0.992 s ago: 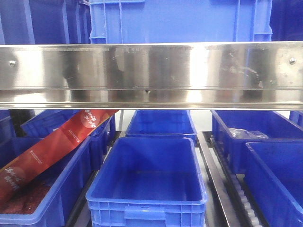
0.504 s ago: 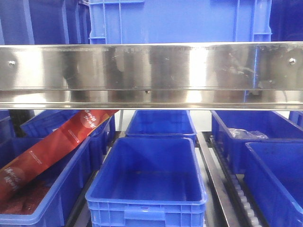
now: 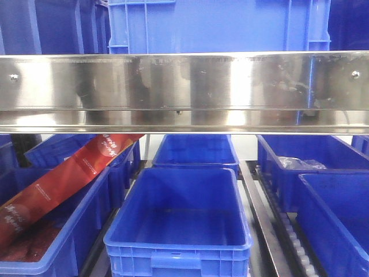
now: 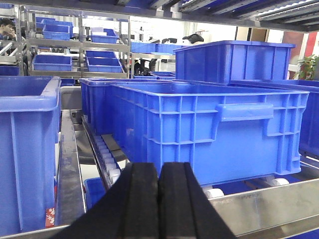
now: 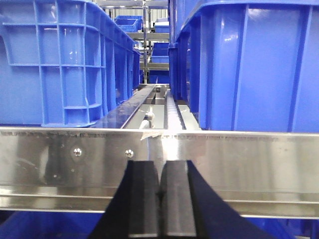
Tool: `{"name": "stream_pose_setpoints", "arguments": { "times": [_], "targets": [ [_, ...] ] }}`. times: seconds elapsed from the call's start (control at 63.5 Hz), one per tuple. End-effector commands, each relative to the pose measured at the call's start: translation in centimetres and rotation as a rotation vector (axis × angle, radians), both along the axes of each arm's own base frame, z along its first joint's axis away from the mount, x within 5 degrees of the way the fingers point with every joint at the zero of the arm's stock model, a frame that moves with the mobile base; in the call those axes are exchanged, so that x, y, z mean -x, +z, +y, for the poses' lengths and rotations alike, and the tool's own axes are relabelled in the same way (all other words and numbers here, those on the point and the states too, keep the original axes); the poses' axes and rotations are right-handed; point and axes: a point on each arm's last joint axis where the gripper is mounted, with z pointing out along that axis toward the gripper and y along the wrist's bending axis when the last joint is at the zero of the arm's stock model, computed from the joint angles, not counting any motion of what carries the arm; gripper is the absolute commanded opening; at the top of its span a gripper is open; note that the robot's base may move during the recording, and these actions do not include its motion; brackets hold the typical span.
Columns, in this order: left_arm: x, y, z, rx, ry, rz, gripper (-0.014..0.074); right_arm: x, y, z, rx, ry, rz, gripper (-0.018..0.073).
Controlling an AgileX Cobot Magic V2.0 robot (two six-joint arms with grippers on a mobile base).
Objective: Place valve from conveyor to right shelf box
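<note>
Both grippers have their black pads pressed together with nothing between them: the left gripper (image 4: 159,199) faces a row of blue crates on a roller shelf, and the right gripper (image 5: 159,199) sits just in front of a steel shelf rail (image 5: 159,149), with the gap between two tall blue crates straight ahead of it. No valve and no conveyor appears in any view, so the pickup is probably not begun; the rig would do well to turn toward the belt and spread a gripper only once the valve is centred ahead of its pads. In the front view, the blue box (image 3: 179,225) directly ahead and below looks empty. The box to the left (image 3: 55,248) holds a long red printed package (image 3: 63,176) leaning diagonally over reddish contents. A rear box to the right (image 3: 305,164) holds something in clear plastic (image 3: 300,163); what it is I cannot tell.
</note>
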Motion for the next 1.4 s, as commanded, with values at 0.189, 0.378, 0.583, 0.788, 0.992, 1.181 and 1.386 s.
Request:
{"name": "stream_pose_setpoints", "arguments": {
  "times": [0.189,0.378,0.583,0.788,0.992,1.181,1.386],
  "targets": [
    [0.1,0.2,0.0,0.006,-0.002,-0.022,-0.0111,0.0,0.2,0.0,0.043,-0.008,-0.019,-0.0169],
    [0.1,0.2,0.0,0.006,-0.002,-0.022,-0.0111,0.0,0.2,0.0,0.043,-0.008,-0.019,-0.0169],
    [0.1,0.2,0.0,0.006,-0.002,-0.022,-0.0111,0.0,0.2,0.0,0.043,-0.008,-0.021,-0.0169],
    [0.1,0.2,0.0,0.006,-0.002,-0.022,-0.0111,0.0,0.2,0.0,0.043,-0.008,-0.021,-0.0169],
    [0.2,0.3,0.0,0.009,-0.001,-0.031,-0.0111,0.0,0.2,0.0,0.043,-0.008,-0.021,-0.0169],
    [1.0,-1.9,0.8,-0.039,0.053,-0.026,-0.0111,0.0,0.2,0.0,0.043,-0.008,-0.021,-0.0169],
    [2.3,-7.5,2.1,-0.041,0.191,-0.006,-0.0111,0.0,0.2,0.0,0.043,-0.008,-0.021,-0.0169]
  ]
}}
